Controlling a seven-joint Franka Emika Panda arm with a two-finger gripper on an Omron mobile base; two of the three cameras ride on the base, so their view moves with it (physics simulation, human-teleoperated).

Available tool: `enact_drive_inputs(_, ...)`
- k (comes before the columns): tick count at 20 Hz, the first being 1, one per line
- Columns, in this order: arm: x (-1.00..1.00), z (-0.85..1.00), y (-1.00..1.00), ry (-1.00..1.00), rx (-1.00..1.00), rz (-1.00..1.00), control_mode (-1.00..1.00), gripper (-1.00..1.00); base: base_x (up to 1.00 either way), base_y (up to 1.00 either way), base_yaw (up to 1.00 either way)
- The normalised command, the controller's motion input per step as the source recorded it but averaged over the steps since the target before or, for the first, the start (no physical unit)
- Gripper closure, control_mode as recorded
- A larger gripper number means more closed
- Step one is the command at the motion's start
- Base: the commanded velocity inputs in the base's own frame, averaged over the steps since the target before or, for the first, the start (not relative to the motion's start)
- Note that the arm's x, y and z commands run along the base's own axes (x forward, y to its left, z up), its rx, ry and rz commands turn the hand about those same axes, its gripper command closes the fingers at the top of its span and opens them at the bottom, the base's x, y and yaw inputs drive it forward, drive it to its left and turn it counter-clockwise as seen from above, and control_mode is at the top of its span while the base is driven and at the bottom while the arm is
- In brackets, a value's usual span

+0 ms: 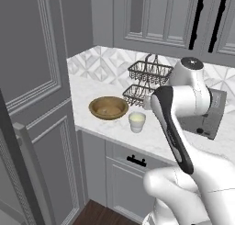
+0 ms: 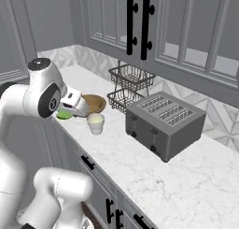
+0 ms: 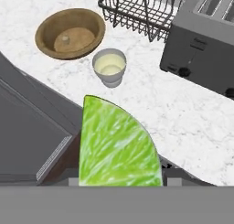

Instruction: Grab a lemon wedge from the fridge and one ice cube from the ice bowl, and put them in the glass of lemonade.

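Toaster (image 2: 164,124) right of lemonade glass (image 2: 95,123)

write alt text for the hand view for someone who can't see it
A green lemon wedge held in the hand fills the foreground above a white marble counter. Beyond it stand the glass of lemonade, the wooden ice bowl, a wire basket and a grey toaster.
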Motion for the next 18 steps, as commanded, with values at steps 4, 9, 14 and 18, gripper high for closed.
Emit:
enact_drive_inputs(4,0.9,-0.41,-0.06,0.23,0.02,0.0,-1.0,1.0,0.0,0.0,0.0)
enact_drive_inputs(9,0.76,-0.76,-0.1,0.19,0.02,0.0,-1.0,1.0,0.0,0.0,0.0)
enact_drive_inputs(14,0.43,-0.49,-0.01,0.12,-0.01,0.0,-1.0,1.0,0.0,0.0,0.0)
enact_drive_inputs(18,0.42,-0.4,0.08,0.0,-0.01,0.0,-1.0,1.0,0.0,0.0,0.0)
